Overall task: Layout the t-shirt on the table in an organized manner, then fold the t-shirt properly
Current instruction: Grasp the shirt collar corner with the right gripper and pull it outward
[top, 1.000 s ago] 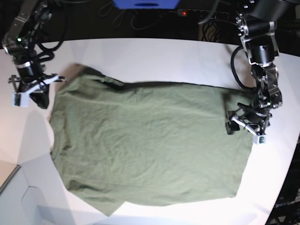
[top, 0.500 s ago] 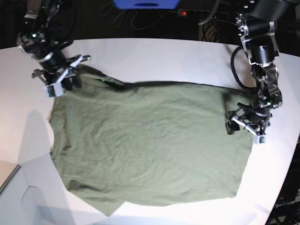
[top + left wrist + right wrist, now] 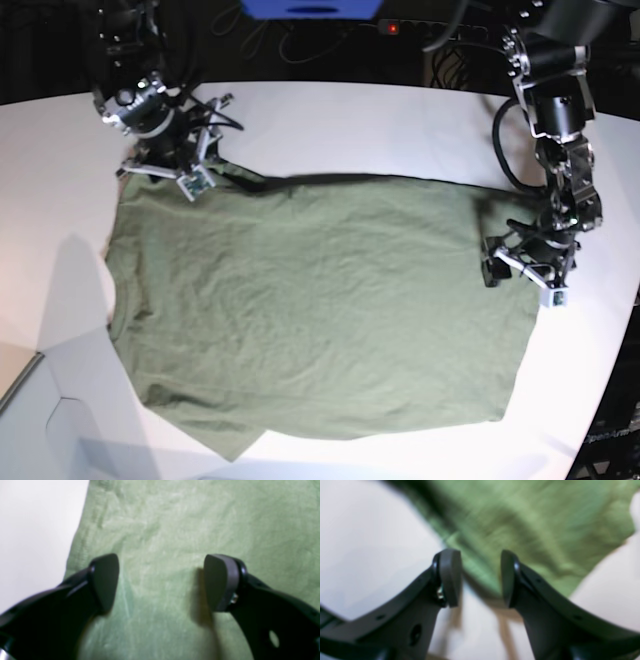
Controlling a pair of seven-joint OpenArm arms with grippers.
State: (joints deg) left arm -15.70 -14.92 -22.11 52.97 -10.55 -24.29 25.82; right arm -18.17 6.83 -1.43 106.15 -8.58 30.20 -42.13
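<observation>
The olive-green t-shirt (image 3: 320,300) lies spread flat on the white table (image 3: 350,120), with a small folded bit at its far left corner. My right gripper (image 3: 185,165) hovers at that corner. In the right wrist view, blurred, its jaws (image 3: 480,577) stand apart over the t-shirt's edge (image 3: 520,517) and bare table (image 3: 370,542), with nothing between them. My left gripper (image 3: 520,272) rests low at the t-shirt's right side. In the left wrist view it (image 3: 161,580) is open, its fingers (image 3: 106,580) straddling flat cloth (image 3: 175,517) near the t-shirt's edge.
Beyond the table's far edge lie dark cables, a power strip with a red light (image 3: 392,27) and a blue object (image 3: 312,8). A grey panel (image 3: 60,420) sits at the near left corner. The table's curved edge (image 3: 600,400) runs down the right side.
My right arm has swung from the table's left side to the shirt's far left corner, and its jaws have opened. The left arm and the shirt have not moved.
</observation>
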